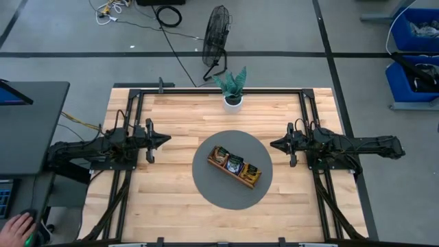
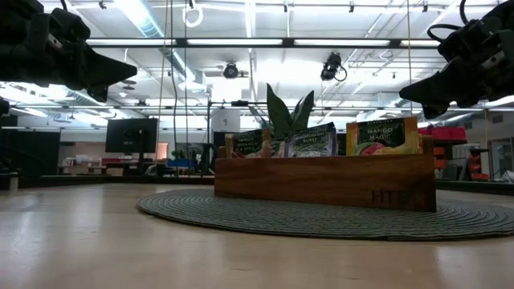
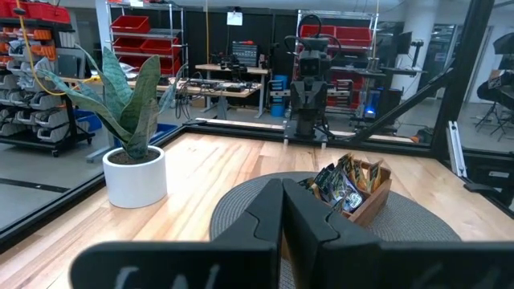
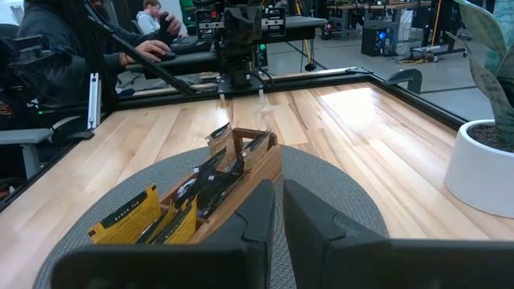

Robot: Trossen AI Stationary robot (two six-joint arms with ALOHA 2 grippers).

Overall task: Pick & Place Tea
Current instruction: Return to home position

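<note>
The tea sachets stand upright in a long wooden tray [image 1: 228, 169] that lies slantwise on the round grey mat [image 1: 206, 180]. There are pale ones [image 1: 221, 156], dark ones [image 1: 235, 163] and yellow-orange ones [image 1: 252, 174]. The low view shows them sticking up above the tray wall, with an orange sachet [image 2: 382, 136] at the right end. My left gripper [image 1: 167, 140] hangs shut above the table, left of the mat. My right gripper [image 1: 274, 144] hangs shut to the right of the mat. Both point at the tray and touch nothing.
A potted plant in a white pot [image 1: 233, 100] stands at the far edge, behind the mat. Black frame rails [image 1: 137, 123] run along the table's left and right sides. Bare wood lies on both sides of the mat. A person's hand [image 1: 19, 225] shows off the table's near left corner.
</note>
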